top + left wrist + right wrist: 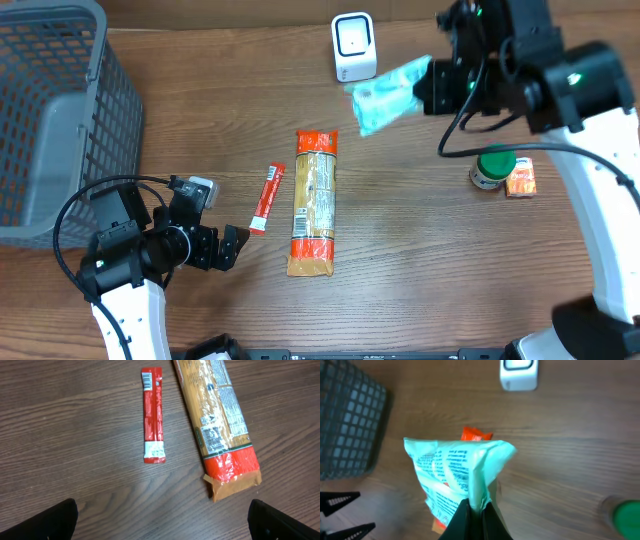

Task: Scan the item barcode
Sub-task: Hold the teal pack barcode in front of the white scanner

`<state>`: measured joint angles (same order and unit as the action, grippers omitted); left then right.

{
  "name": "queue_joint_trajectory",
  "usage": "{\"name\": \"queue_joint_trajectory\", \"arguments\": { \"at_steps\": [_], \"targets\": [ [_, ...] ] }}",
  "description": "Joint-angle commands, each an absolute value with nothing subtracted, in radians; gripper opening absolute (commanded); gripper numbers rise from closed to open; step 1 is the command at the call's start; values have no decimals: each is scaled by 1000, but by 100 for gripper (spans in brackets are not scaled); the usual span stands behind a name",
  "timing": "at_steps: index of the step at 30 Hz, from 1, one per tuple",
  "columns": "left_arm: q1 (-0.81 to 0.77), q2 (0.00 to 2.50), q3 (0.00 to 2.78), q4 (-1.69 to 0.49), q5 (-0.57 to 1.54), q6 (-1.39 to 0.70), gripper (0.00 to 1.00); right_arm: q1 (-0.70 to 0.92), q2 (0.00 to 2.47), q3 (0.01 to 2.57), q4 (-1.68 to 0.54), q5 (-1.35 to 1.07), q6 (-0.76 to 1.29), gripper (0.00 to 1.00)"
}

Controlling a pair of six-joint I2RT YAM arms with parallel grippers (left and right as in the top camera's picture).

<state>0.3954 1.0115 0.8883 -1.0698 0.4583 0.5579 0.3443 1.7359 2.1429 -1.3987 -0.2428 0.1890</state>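
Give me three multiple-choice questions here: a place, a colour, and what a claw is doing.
1. Where is the grey mesh basket? A centre; B the overhead view's top-left corner; C bottom right.
2. The soft plastic packet held up beside the small white box scanner is: A pale teal; B black; C purple.
3. The left gripper is: A shut on a sachet; B shut on pasta; C open, empty.
B, basket fills that corner; A, teal wrapper shows; C, jaws apart, nothing between.

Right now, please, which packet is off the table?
The pale green packet, pinched by the right gripper; the red stick and long pack lie flat.
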Motion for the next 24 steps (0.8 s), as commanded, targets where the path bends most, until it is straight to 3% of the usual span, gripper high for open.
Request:
{"name": "queue_joint_trajectory", "arguments": {
  "at_steps": [1, 7, 21, 24],
  "targets": [
    [403, 1015, 902, -1069, 460, 577, 100, 364, 1844, 2308, -1479, -104, 149, 3],
    [403, 1015, 902, -1069, 460, 577, 100, 402, 1935, 2350, -1427, -16, -9, 3],
    [403, 1015, 902, -1069, 460, 577, 100, 441, 2161, 2349, -1111, 368, -66, 4],
    [403, 1015, 902, -1069, 460, 577, 100, 458, 2206, 2349, -1006, 476, -159, 4]
  ]
}}
